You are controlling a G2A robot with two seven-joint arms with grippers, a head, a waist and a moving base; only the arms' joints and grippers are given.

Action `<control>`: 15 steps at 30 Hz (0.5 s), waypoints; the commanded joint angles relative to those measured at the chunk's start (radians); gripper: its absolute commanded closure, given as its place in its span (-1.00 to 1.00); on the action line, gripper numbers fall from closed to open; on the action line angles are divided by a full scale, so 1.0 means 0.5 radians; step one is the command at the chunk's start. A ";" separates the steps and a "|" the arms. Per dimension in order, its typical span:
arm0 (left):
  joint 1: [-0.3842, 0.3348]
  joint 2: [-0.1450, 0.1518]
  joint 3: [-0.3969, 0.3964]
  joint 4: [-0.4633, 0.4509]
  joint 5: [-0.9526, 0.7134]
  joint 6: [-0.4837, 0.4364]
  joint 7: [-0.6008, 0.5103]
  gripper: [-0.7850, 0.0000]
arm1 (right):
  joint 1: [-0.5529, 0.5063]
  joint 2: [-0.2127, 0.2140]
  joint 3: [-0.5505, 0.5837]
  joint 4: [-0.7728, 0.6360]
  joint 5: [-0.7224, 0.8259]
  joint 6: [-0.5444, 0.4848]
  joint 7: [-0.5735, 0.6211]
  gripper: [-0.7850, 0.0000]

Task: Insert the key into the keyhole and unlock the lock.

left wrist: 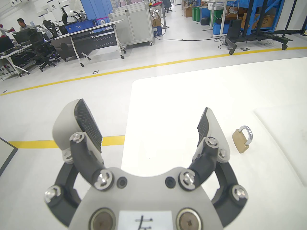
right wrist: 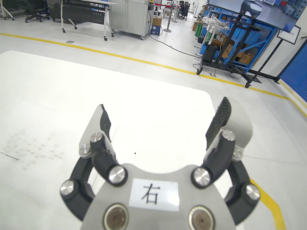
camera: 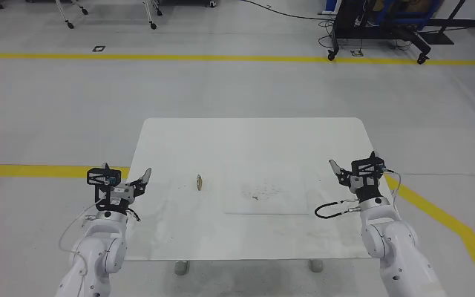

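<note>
There, scuff marks [camera: 261, 193] lie between lock [camera: 199, 182] and right hand [camera: 355, 163].

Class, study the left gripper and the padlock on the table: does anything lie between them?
Nothing visible does. The left gripper is open, and only bare white tabletop lies between it and the brass padlock.

Light: bright, even, from overhead.
Glare: your white bench [right wrist: 156, 111] washes out near each wrist camera.
Shadows: faint.
Edges: you'll see wrist views bowing outward.
</note>
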 commanded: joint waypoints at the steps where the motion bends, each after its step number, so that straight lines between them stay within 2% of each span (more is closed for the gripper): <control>1: 0.000 0.000 0.000 0.000 0.000 0.000 0.000 -1.00 | 0.000 0.000 0.000 0.000 0.000 0.000 0.000 -1.00; 4: 0.000 0.000 0.000 0.000 0.000 0.000 0.000 -1.00 | 0.022 0.000 -0.038 -0.004 -0.002 -0.076 0.006 -1.00; 11: 0.000 0.000 0.000 0.000 0.000 0.000 0.000 -1.00 | 0.371 -0.025 -0.406 0.164 -0.022 -0.427 0.261 -1.00; 15: 0.000 0.000 0.000 0.000 0.000 0.000 0.000 -1.00 | 0.371 -0.025 -0.406 0.164 -0.022 -0.427 0.261 -1.00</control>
